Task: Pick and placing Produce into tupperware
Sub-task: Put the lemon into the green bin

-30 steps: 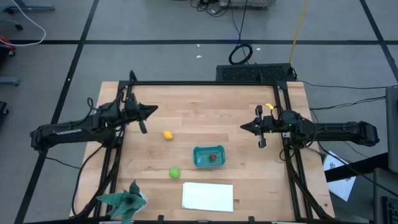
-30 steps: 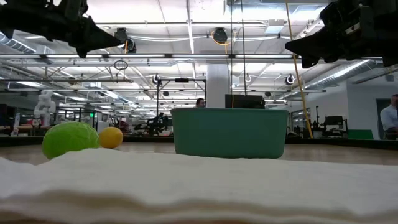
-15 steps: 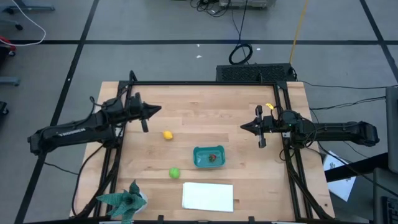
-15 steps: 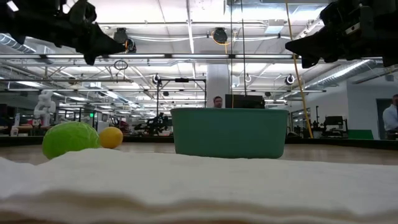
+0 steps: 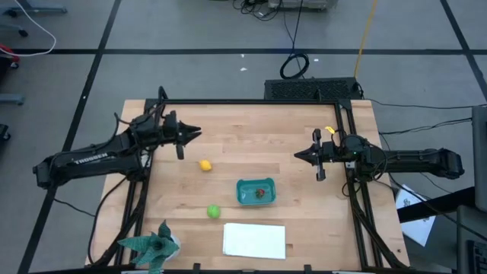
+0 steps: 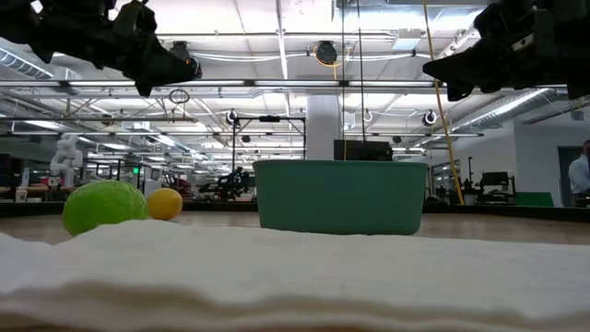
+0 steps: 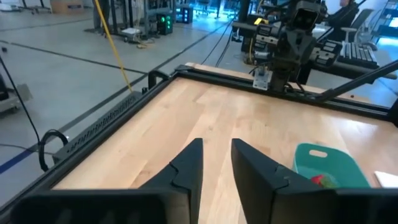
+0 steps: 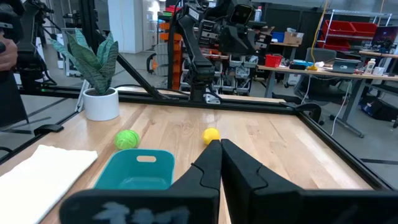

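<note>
Progress: approx. one of three done. Tupperware (image 5: 256,192) sits on table (image 5: 259,125) right of centre, toward near edge; tiny red fruit (image 5: 261,192) already lies inside it. Yellow lemon (image 5: 205,165) rests on bare wood left of centre, apart from tub. Green fruit (image 5: 214,211) lies nearer the front edge, just left of tub, not touching. Both remain to be picked and placed. White sheet (image 5: 254,240) at front edge and leafy plant (image 5: 152,245) at front-left corner are not part of the job.

Left gripper (image 5: 194,134): raised above table near left edge, toward far-left corner, pointing inward; lemon lies nearby, between it and the tub. Fingers (image 7: 186,167) a narrow gap apart, holding nothing, touching nothing. Judged: the arm at work, lemon its likely next target.

Right gripper (image 5: 300,155): hovers near right edge, mid-depth, pointing inward toward tub. Fingers (image 8: 210,163) closed together or nearly so, empty; waiting.
</note>
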